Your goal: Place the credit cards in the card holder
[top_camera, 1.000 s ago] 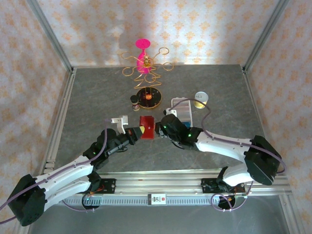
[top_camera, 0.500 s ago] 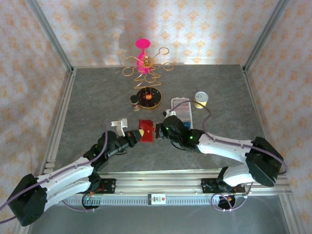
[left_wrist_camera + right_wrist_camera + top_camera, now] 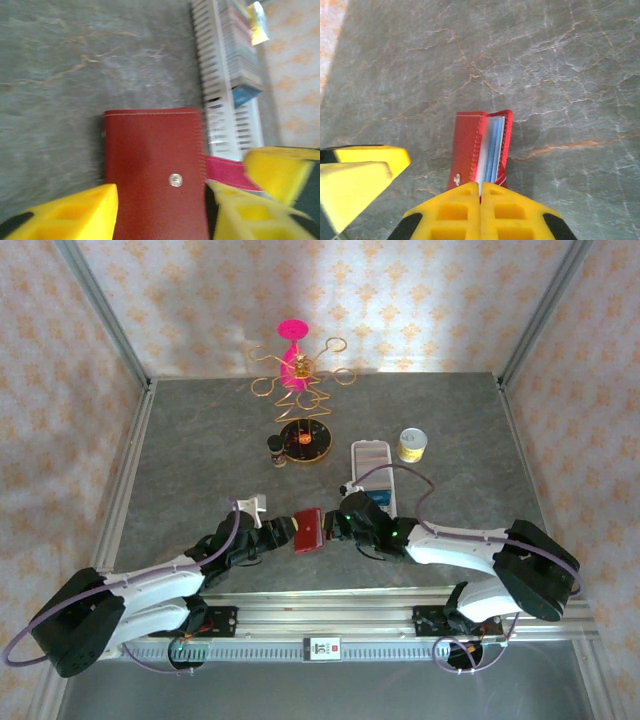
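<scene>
We see our right gripper point(image 3: 480, 187) pinching the red wallet point(image 3: 308, 530) from three o'clock; our left gripper point(image 3: 161, 192) sits spread at nine o'clock.

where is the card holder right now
Top view: the card holder is near front centre, between the left gripper and the right gripper.

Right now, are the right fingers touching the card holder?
Touching. In the right wrist view the shut right fingers pinch the near edge of the card holder, with no gap between them.
</scene>
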`<move>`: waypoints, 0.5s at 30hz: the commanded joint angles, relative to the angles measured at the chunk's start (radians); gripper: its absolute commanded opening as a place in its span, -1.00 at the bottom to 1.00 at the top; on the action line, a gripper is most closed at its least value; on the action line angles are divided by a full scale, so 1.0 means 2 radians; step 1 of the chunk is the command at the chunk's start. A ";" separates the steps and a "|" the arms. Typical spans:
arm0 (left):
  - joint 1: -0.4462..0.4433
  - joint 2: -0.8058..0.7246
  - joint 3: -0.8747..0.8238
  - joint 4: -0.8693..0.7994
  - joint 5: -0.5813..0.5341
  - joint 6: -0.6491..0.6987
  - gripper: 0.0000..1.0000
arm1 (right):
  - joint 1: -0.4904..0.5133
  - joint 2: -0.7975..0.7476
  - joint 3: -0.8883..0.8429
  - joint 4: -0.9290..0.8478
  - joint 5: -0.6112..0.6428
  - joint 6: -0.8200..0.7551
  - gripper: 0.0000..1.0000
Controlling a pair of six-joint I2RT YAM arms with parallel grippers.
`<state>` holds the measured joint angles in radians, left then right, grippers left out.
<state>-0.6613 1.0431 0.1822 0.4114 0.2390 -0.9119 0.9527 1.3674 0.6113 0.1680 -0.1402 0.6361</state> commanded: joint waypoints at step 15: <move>-0.003 0.008 0.066 -0.072 -0.048 0.028 0.40 | 0.001 -0.024 -0.012 0.053 -0.023 0.016 -1.00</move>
<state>-0.6613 1.0420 0.2810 0.2939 0.1555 -0.8848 0.9527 1.3262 0.5991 0.2607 -0.2028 0.6582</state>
